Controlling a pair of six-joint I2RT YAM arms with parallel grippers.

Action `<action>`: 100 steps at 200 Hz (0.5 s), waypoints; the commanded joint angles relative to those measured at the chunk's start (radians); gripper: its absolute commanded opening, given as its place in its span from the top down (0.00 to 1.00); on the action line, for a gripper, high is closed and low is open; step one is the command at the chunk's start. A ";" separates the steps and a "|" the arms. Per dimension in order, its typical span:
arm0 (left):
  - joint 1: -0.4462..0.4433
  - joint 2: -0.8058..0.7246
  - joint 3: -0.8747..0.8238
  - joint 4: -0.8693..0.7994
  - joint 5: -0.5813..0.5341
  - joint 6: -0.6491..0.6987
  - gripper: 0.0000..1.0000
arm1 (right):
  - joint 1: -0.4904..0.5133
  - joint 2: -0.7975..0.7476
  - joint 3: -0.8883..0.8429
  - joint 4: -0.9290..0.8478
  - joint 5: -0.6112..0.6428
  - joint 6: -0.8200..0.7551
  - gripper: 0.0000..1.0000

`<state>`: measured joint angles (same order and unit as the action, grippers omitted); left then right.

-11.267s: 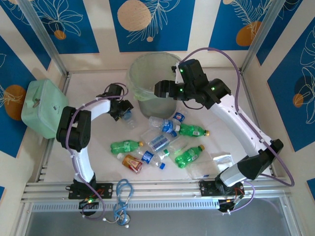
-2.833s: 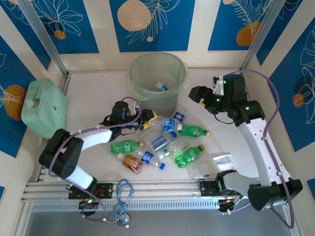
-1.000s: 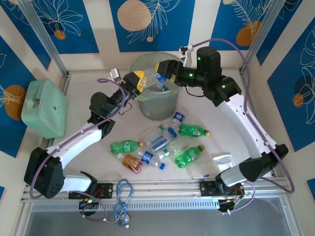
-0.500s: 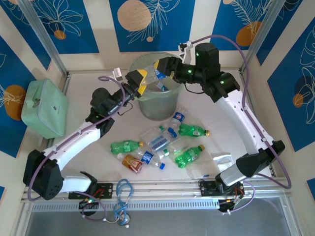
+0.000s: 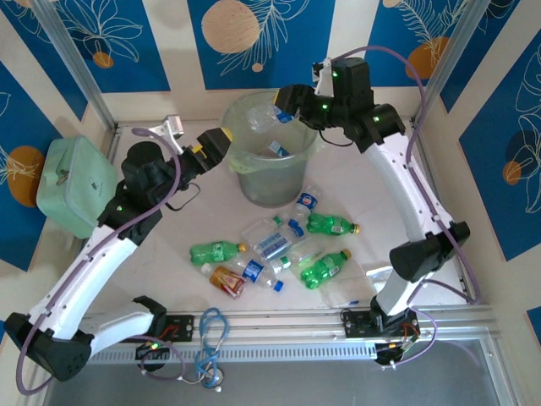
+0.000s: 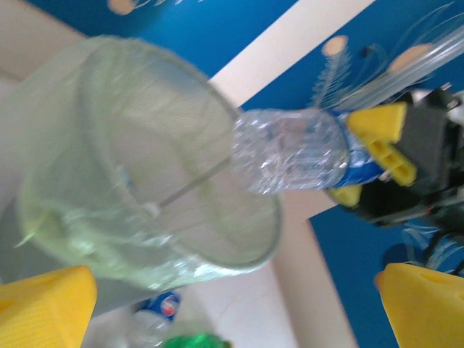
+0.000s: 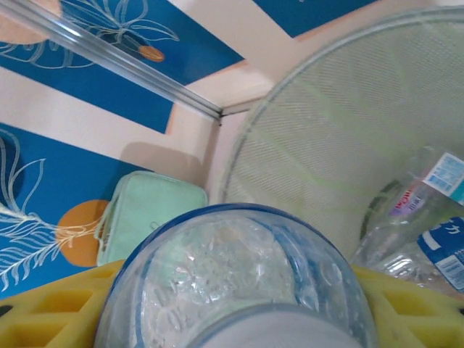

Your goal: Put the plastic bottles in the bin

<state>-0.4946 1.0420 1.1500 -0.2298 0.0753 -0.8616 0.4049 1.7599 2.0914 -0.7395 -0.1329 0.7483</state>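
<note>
Overhead cam: right gripper [image 5: 283, 106] clamps a clear plastic bottle w/ blue label [image 5: 265, 114] above the round translucent grey-green bin [image 5: 272, 182] w/ pale green liner, while left gripper [image 5: 215, 140] hangs just left of the rim, jaws spread wide, holding nothing. Several small green, clear and amber bottles [image 5: 215, 251] lie scattered on the white table [image 5: 199, 216] in front of the bin; a boxy mint-green case [image 5: 74, 184] sits at far left. Left wrist cam adds a side-on look: the held bottle pokes out over the bin's mouth, pinched at its label end by yellow pads [image 6: 373, 127]. Right wrist cam peers past that bottle's capped neck into the bin, where at least two more bottles [image 7: 417, 210] lie. Vs. half a sec. earlier, left gripper has quit the bottle's side and drawn back from the rim.
</note>
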 commanded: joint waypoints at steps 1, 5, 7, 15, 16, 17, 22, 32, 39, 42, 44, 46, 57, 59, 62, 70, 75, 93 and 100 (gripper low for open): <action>0.011 0.000 -0.025 -0.133 -0.040 0.048 0.01 | -0.009 0.035 0.032 -0.062 0.001 -0.010 0.39; 0.012 0.001 -0.029 -0.133 -0.039 0.047 0.01 | -0.009 0.041 0.033 -0.061 0.001 -0.010 0.39; 0.013 0.001 -0.030 -0.136 -0.038 0.047 0.01 | -0.009 0.043 0.033 -0.061 0.002 -0.009 0.39; 0.013 0.003 -0.035 -0.142 -0.037 0.047 0.02 | -0.009 0.054 0.035 -0.065 0.008 -0.010 0.38; 0.013 0.003 -0.035 -0.143 -0.038 0.047 0.02 | -0.009 0.055 0.035 -0.066 0.009 -0.010 0.38; 0.013 0.004 -0.035 -0.145 -0.038 0.047 0.02 | -0.009 0.056 0.035 -0.067 0.010 -0.010 0.38; 0.013 0.004 -0.039 -0.151 -0.039 0.045 0.03 | -0.009 0.064 0.037 -0.070 0.015 -0.009 0.38; 0.014 0.006 -0.045 -0.164 -0.039 0.041 0.03 | -0.011 0.080 0.043 -0.079 0.018 -0.008 0.37; 0.014 0.007 -0.050 -0.172 -0.036 0.041 0.03 | -0.010 0.090 0.050 -0.086 0.018 -0.010 0.37; 0.015 0.007 -0.051 -0.175 -0.035 0.041 0.04 | -0.009 0.095 0.054 -0.089 0.019 -0.011 0.37; 0.016 0.007 -0.052 -0.178 -0.035 0.040 0.04 | -0.009 0.098 0.056 -0.093 0.021 -0.012 0.37; 0.016 0.007 -0.054 -0.180 -0.034 0.041 0.04 | -0.009 0.101 0.059 -0.095 0.022 -0.014 0.37; 0.017 0.007 -0.057 -0.194 -0.033 0.041 0.04 | -0.006 0.115 0.071 -0.110 0.032 -0.019 0.36; 0.018 0.006 -0.058 -0.197 -0.033 0.041 0.04 | -0.005 0.117 0.072 -0.112 0.034 -0.020 0.36; 0.018 0.006 -0.058 -0.201 -0.034 0.041 0.05 | -0.005 0.120 0.074 -0.115 0.037 -0.022 0.36; 0.019 0.003 -0.062 -0.210 -0.036 0.041 0.05 | -0.003 0.125 0.077 -0.120 0.041 -0.024 0.36; 0.020 0.001 -0.065 -0.215 -0.038 0.042 0.05 | -0.002 0.129 0.078 -0.120 0.042 -0.026 0.35; 0.024 -0.006 -0.076 -0.234 -0.049 0.037 0.05 | 0.000 0.145 0.085 -0.122 0.045 -0.024 0.32; 0.025 -0.008 -0.080 -0.241 -0.052 0.033 0.05 | 0.002 0.152 0.093 -0.125 0.047 -0.024 0.30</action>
<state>-0.4858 1.0496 1.0889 -0.4191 0.0494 -0.8356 0.3973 1.8938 2.1384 -0.8387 -0.0994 0.7383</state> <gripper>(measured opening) 0.950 0.677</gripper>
